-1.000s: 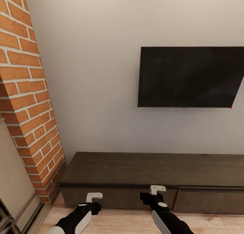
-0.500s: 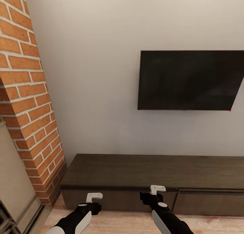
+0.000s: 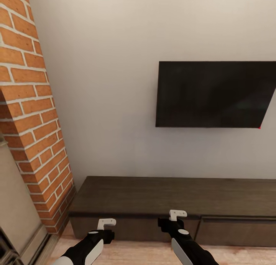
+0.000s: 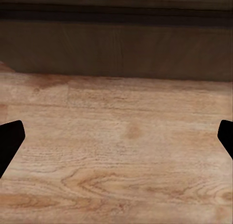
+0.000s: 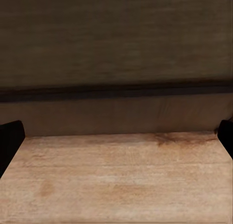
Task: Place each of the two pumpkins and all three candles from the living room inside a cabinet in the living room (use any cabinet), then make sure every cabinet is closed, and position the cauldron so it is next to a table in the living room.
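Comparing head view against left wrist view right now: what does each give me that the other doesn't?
Head view alone: the black wall screen, the brick column, the cabinet's flat top, and both arms, with the left end effector and right end effector held low before the drawer fronts. Left wrist view alone: a close look at the wood floor, framed by dark fingertips spread wide apart with nothing between them. Both share the cabinet front and the floor below it.

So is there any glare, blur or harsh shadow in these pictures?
Head view: soft, even light, no glare on the dark TV. Both wrist views: the cabinet front looks soft and blurred, the wood floor evenly lit without hard shadows.
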